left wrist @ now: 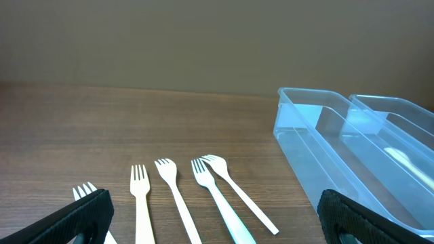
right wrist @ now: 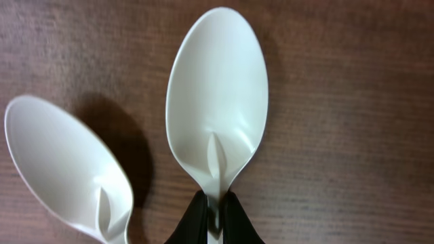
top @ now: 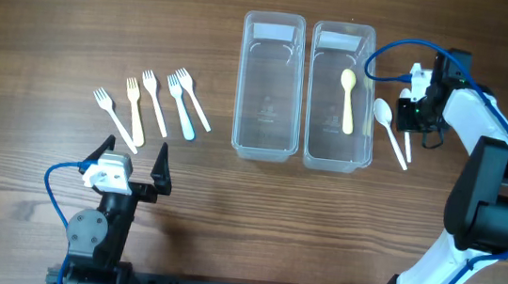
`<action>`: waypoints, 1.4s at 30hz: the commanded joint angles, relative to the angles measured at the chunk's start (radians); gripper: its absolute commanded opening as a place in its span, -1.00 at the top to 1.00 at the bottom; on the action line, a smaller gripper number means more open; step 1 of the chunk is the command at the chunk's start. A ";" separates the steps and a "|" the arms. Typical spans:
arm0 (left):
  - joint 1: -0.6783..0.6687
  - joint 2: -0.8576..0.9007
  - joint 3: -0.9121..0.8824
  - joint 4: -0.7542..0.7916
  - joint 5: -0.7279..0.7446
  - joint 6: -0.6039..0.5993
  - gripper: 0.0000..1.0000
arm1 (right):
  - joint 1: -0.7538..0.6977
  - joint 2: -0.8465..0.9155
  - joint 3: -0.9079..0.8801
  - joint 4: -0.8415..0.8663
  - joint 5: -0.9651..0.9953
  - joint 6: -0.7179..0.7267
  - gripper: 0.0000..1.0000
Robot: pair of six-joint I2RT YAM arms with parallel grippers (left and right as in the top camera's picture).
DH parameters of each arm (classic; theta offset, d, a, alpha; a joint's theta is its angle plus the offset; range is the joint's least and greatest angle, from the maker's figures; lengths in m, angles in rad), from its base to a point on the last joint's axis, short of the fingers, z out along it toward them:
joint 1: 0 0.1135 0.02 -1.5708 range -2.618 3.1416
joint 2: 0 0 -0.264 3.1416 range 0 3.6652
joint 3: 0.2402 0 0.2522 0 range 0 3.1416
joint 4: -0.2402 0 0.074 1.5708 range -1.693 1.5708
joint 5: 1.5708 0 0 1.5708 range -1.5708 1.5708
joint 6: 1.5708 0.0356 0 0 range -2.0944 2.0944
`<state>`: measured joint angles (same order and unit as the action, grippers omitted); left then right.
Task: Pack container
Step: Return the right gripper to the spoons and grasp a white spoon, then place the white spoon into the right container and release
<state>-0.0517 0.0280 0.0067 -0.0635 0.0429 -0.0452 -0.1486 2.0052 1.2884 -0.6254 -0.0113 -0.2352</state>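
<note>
Two clear containers stand side by side mid-table. The left one (top: 263, 138) is empty. The right one (top: 336, 155) holds a yellow spoon (top: 347, 100). My right gripper (top: 412, 110) is just right of that container, shut on the neck of a white spoon (right wrist: 217, 95). A second white spoon (top: 385, 113) lies beside it, also in the right wrist view (right wrist: 61, 163). Several forks (top: 149, 103) lie in a row at the left and show in the left wrist view (left wrist: 173, 196). My left gripper (top: 129, 162) is open and empty, just in front of them.
Both containers stand at the right side of the left wrist view. Bare wooden table lies between the forks and the containers. The right arm's blue cable (top: 386, 57) loops over the far right corner of the right container.
</note>
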 commanded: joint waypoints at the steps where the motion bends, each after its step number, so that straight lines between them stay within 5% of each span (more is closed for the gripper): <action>1: -0.005 -0.002 -0.001 -0.010 0.013 0.015 -1.00 | 0.005 -0.013 0.090 -0.049 0.045 0.029 0.91; 11: -0.005 -0.002 -0.001 -0.010 0.013 0.015 -1.00 | 0.008 -0.196 0.439 -0.235 -0.062 0.089 0.91; 19: -0.005 -0.002 -0.001 -0.010 0.013 0.015 -1.00 | 0.111 -0.229 0.431 -0.346 -0.203 0.141 0.91; 29: -0.005 -0.002 -0.001 -0.010 0.013 0.015 -1.00 | 0.349 -0.221 0.397 -0.316 -0.134 0.221 0.91; 42: -0.005 -0.002 -0.001 -0.010 0.013 0.015 -0.99 | 0.379 -0.130 0.222 -0.190 -0.077 0.291 0.91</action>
<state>-0.0517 0.0280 0.0067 -0.0635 0.0429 -0.0456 0.2314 1.8366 1.5562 -0.8337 -0.1112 0.0299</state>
